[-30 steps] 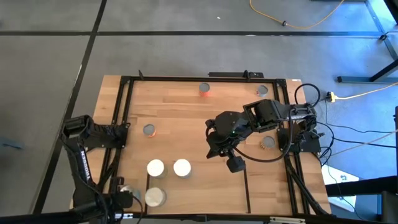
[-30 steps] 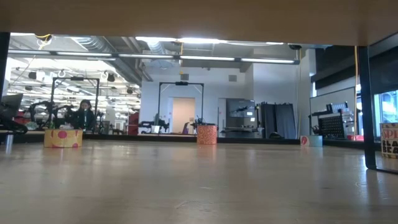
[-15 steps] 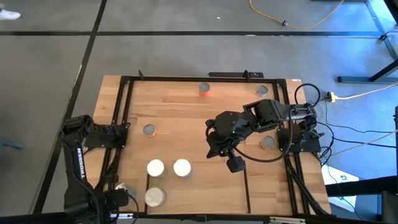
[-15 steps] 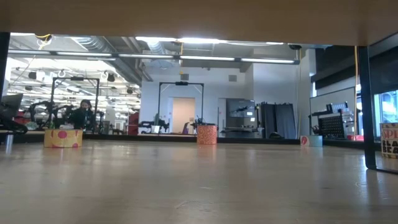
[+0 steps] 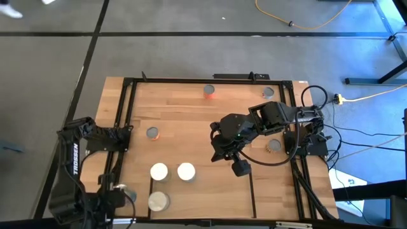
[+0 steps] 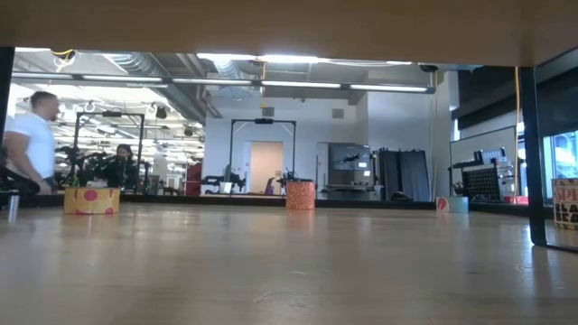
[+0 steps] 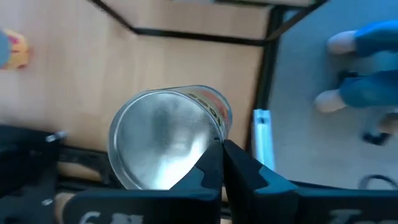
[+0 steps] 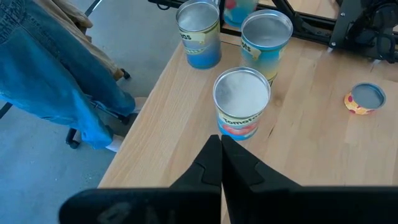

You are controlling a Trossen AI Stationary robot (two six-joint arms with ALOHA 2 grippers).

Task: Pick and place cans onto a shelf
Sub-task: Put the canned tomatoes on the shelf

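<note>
Can (image 7: 163, 140) just beyond pinched-together left gripper (image 7: 222, 163) fingertips.

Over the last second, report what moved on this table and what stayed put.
The left arm rose near the table's left edge, its shut left gripper ending beside a silver-topped can at the near-left corner. A person walked into the room behind. The right gripper, shut, stayed mid-table; the three white-topped cans and the shelf did not move.
</note>
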